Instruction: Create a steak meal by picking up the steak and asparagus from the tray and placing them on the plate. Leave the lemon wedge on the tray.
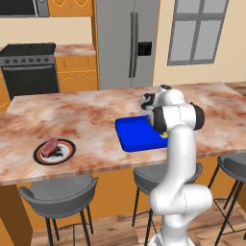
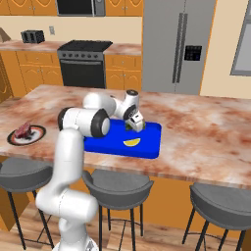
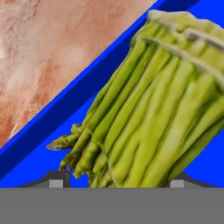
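The green asparagus bundle lies on the blue tray near its far edge and sits between my two finger tips. My gripper points down into the tray and is open around the asparagus. The yellow lemon wedge lies on the tray just in front of the gripper. Far to the left on the counter, the steak rests on the round plate. My own arm hides much of the tray in the left base view.
The marble island counter stretches between plate and tray. Grey stools stand along its near edge. A stove and a fridge stand against the back wall.
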Tool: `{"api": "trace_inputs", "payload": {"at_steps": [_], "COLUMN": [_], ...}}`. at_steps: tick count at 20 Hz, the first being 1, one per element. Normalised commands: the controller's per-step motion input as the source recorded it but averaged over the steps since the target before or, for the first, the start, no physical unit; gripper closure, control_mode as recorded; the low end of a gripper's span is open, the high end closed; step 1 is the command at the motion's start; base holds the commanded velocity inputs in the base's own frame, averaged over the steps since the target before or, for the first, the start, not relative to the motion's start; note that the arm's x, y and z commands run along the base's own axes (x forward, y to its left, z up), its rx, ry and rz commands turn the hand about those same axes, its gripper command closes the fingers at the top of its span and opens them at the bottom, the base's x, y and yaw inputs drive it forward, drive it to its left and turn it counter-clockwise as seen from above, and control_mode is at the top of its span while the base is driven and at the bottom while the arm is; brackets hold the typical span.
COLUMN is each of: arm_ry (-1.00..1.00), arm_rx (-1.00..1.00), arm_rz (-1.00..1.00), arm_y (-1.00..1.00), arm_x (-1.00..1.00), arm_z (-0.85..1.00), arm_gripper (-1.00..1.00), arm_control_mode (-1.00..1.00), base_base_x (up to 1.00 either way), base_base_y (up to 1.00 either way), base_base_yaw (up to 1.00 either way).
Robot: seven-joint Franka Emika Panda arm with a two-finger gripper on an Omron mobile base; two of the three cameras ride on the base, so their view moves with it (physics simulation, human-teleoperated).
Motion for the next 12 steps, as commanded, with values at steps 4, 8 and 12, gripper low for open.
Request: {"api": "trace_inputs", "payload": {"at_steps": [4,8,12], "arm_ry": [-0.03,-0.08,-0.08], "arm_rx": [-0.01,-0.04,-0.06], "arm_rz": [0.07,0.1,0.14], "arm_y": [0.26,0.58,0.61], "arm_x": [-0.6,-0.54,-0.56], "arm_z": [0.4,0.43,0.61], "arm_gripper": [1.0,1.0,1.0], "arm_control_mode": [-1.0,-1.0,-1.0], "base_base_x": [0.0,0.0,0.0], "base_base_y": [0.0,0.0,0.0], "base_base_yaw": [0.0,0.0,0.0]}}
